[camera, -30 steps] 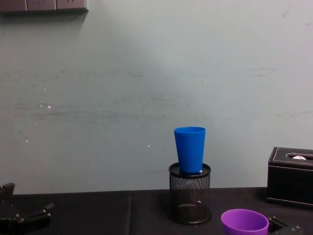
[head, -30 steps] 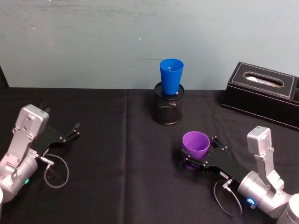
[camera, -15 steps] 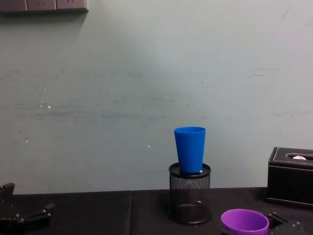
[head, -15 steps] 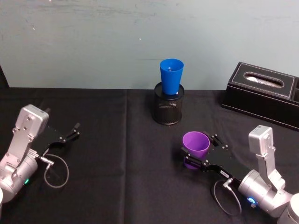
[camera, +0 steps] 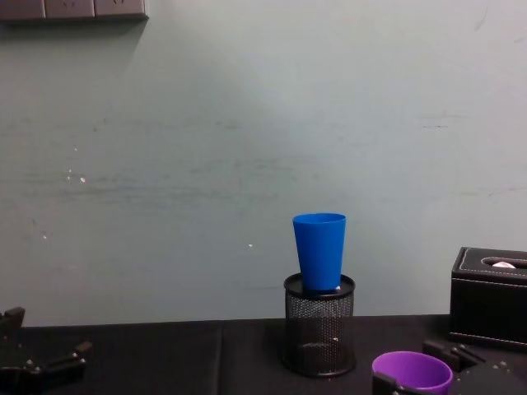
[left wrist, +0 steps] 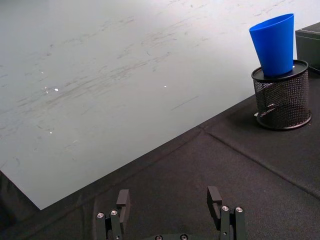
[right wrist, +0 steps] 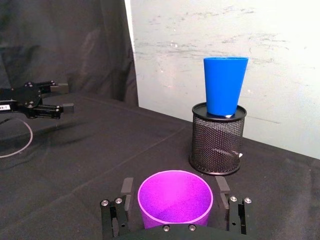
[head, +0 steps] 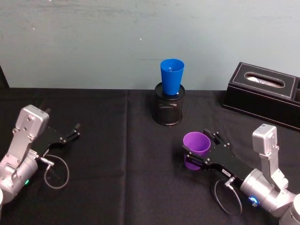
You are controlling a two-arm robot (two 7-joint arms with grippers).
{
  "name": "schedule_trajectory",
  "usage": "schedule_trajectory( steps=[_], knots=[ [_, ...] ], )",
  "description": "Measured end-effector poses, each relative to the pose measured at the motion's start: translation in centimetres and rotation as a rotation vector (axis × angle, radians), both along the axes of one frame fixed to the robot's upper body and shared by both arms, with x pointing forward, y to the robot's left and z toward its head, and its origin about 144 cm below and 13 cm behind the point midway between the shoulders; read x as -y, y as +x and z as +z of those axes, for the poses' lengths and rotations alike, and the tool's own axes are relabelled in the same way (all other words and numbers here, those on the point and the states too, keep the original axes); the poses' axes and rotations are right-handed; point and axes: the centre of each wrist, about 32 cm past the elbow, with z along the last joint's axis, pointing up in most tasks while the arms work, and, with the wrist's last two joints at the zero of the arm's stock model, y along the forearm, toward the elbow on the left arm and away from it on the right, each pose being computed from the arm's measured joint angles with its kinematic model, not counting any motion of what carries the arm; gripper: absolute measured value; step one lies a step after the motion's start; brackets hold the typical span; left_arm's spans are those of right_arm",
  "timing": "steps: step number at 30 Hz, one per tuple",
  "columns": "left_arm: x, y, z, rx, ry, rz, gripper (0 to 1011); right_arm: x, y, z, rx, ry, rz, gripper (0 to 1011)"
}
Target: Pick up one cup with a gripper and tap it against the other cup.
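Just in front of the black mesh pen holder [head: 168, 108] holding the tall blue plastic cup [head: 171, 76], your right gripper [head: 200, 151] was open around the wide purple plastic cup [head: 195, 149], so you needed to close it first.

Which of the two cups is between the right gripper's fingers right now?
The purple cup sits upright between the right gripper's fingers. The blue cup stands apart, on top of the black mesh pen holder near the wall.
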Motion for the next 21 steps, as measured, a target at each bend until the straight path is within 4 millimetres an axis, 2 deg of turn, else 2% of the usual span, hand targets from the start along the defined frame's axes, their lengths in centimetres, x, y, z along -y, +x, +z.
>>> schedule_trajectory(
  steps=[21],
  knots=[
    [0.0, 0.0, 0.0, 0.000, 0.000, 0.000, 1011, 0.2, -0.6, 1.5, 0.054, 0.022, 0.001, 1003]
  ],
)
